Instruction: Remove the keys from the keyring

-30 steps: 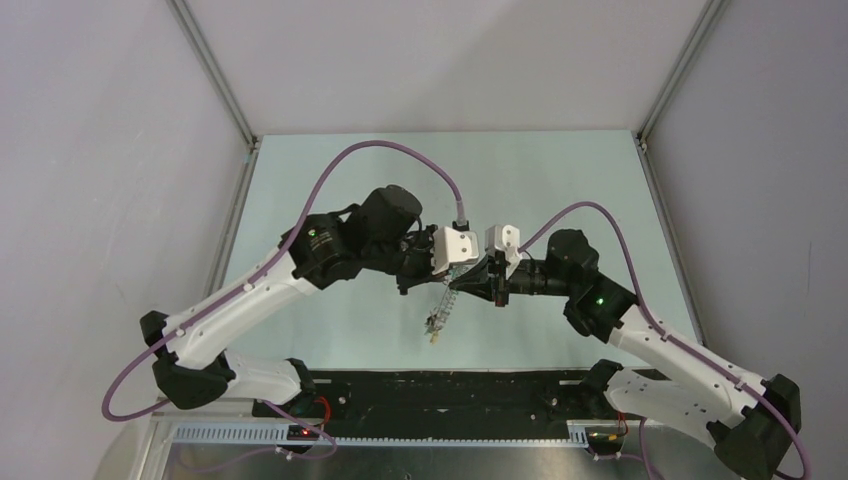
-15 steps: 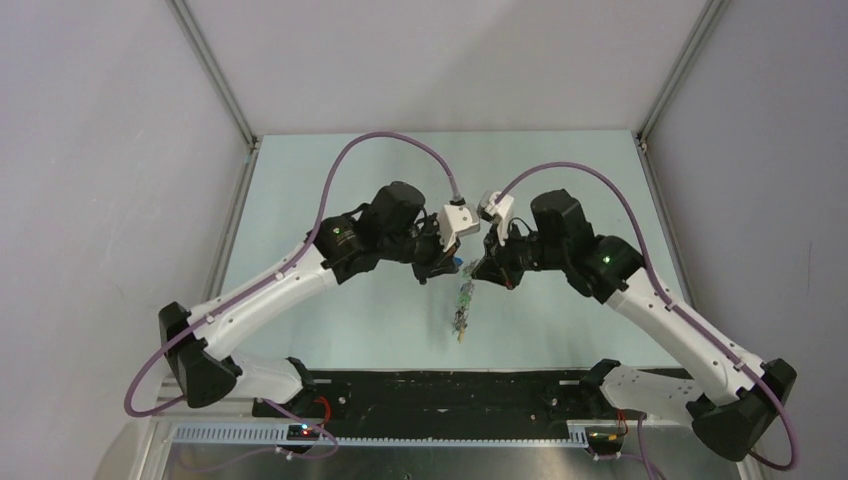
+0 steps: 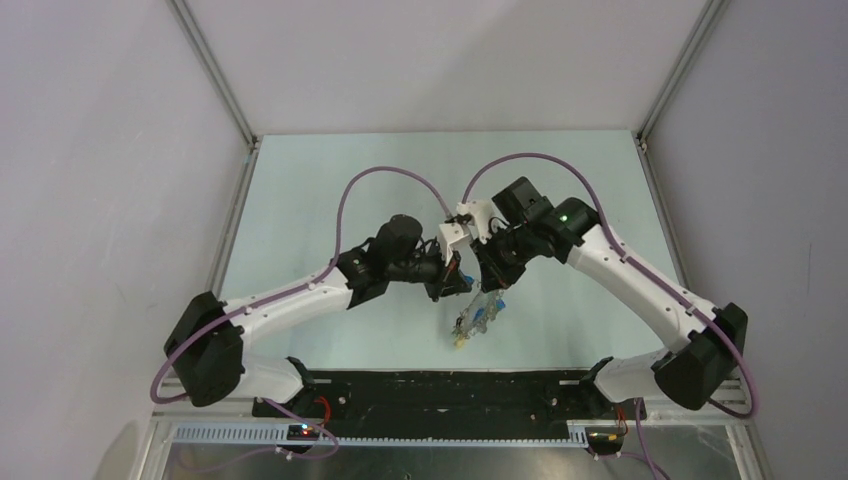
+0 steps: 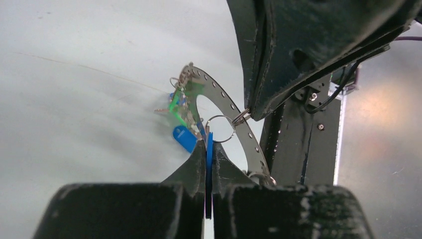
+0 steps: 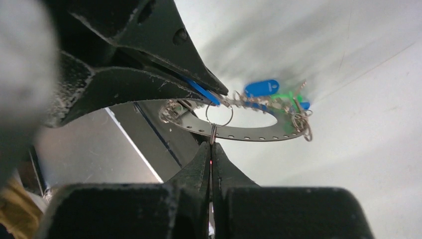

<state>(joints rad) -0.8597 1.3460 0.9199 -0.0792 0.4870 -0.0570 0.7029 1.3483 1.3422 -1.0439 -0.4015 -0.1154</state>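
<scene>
The keyring is a flat silver hoop with small holes, held in the air between both grippers. It also shows in the right wrist view and the top view. Keys with blue and green heads bunch on its far side. My left gripper is shut on a blue key tag. My right gripper is shut on a small wire split ring that threads the hoop. In the top view the left gripper and right gripper meet tip to tip.
The pale green table lies under the hanging keys. A black rail runs along the near edge between the arm bases. Purple cables arch over both wrists. Grey walls enclose the cell.
Both arms have swung so the grippers sit a little nearer and more to the right. The bunch, first hanging straight down, now fans out and sits further right.
</scene>
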